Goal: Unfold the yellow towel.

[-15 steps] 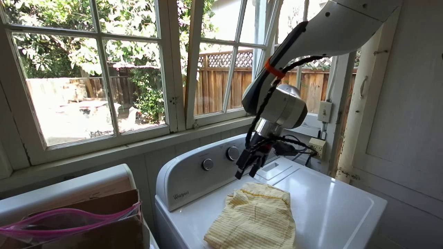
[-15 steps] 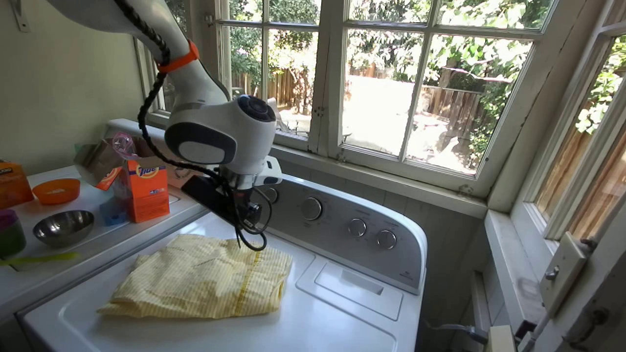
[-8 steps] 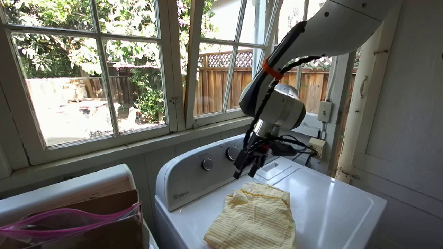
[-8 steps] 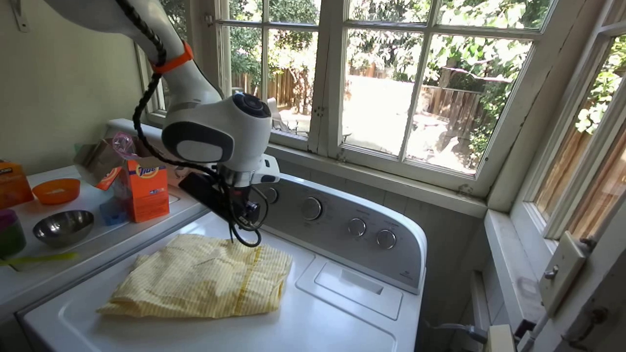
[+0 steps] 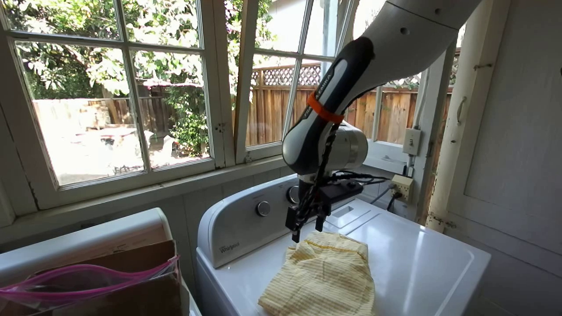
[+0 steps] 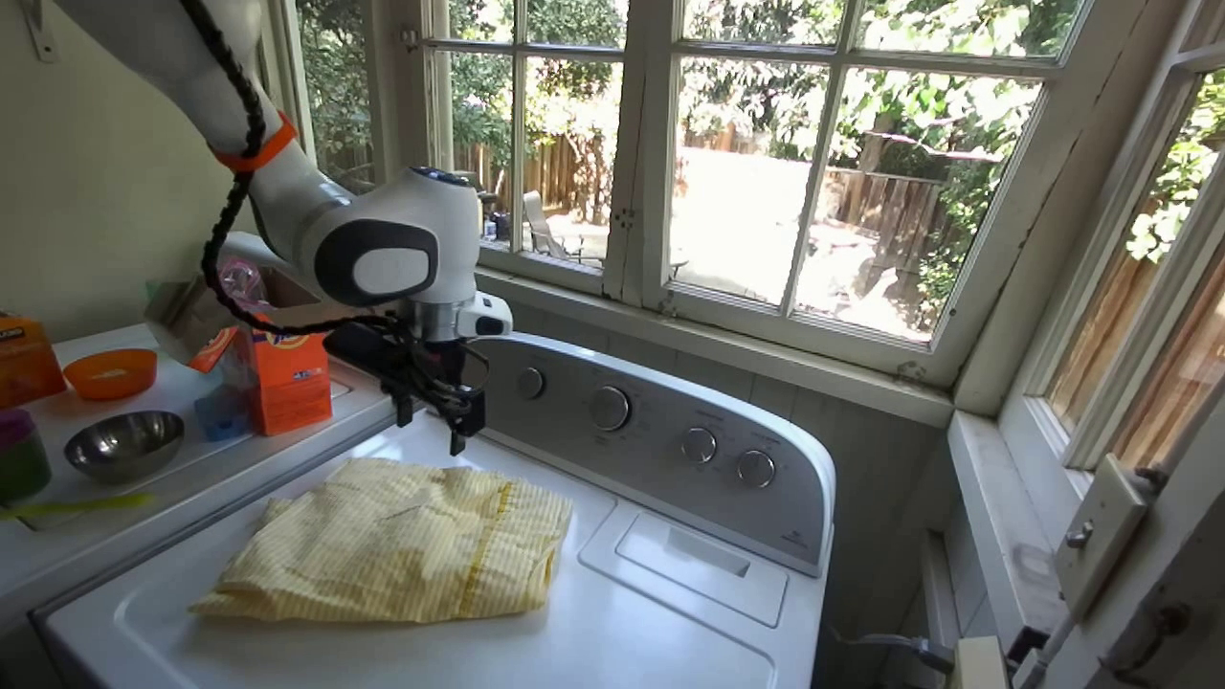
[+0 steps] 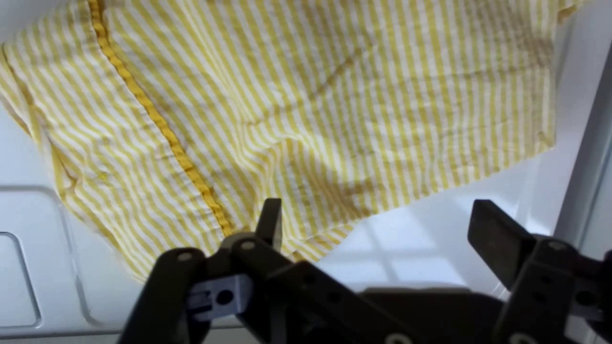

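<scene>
Room: painted-frame windows [image 6: 651, 172] take up much of the upper part of both exterior views, with greenery [image 5: 66, 66] and a wooden fence [image 5: 268, 105] bright beyond them.

Worktop [image 6: 660, 622]: glossy and white, across the bottom of the frame in both exterior views; a grey control panel [image 5: 252, 226] lettered Whirlpool rises along its back edge.

Neighbouring white surface [image 6: 201, 469]: at the left edge of the frame in an exterior view, carrying an orange box [image 6: 292, 392] and a metal bowl [image 6: 124, 448].

Arm [image 5: 408, 52]: white, slanting down from the upper right in an exterior view, an orange band [image 5: 324, 110] round it.

Yellow towel [image 6: 402, 545]: striped, folded and rumpled, lying on the worktop at lower left of the frame in an exterior view; in the wrist view it fills most of the upper part, its darker trim [image 7: 154, 114] slanting down from the upper left.

Hand [image 7: 382, 224]: pointing down by the towel's edge nearest the control panel; in both exterior views it hangs just above that edge in the frame, the cloth below it.

Fingers [image 7: 271, 220]: well apart; in the wrist view one, near the bottom centre, overlaps the towel's edge, the other, at lower right, stands over white worktop. Whether a tip touches the cloth cannot be told.
</scene>
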Available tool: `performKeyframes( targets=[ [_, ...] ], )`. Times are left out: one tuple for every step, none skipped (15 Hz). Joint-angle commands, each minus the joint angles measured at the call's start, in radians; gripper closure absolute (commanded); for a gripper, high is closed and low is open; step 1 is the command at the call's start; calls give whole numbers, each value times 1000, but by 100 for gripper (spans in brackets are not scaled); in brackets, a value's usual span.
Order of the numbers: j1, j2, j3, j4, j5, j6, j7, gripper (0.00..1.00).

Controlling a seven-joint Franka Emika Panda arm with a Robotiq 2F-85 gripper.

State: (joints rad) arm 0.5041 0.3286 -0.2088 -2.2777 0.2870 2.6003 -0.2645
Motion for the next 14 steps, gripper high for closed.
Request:
performKeyframes(
  targets=[
    [-103, -1, 115, 17, -119, -6, 115, 0],
    [-74, 9, 100, 34, -134, -12, 146, 0],
    [-60, 17, 93, 46, -139, -16, 159, 0],
    [-55, 23, 90, 51, -141, -19, 163, 0],
    [-56, 25, 87, 53, -142, -21, 164, 0],
    [-57, 26, 83, 53, -144, -21, 165, 0],
    [-68, 33, 95, 66, -174, -40, 190, 0],
    [-69, 46, 100, 83, -250, -71, 280, 0],
    [-82, 51, 121, 93, -294, -89, 321, 0],
    [-111, 46, 164, 101, -298, -128, 311, 0],
    [-130, 45, 196, 108, -305, -161, 308, 0],
    [-141, 50, 220, 120, -316, -192, 313, 0],
    [-155, 54, 247, 129, -316, -213, 303, 0],
    [-166, 63, 266, 139, -320, -229, 295, 0]
  ],
)
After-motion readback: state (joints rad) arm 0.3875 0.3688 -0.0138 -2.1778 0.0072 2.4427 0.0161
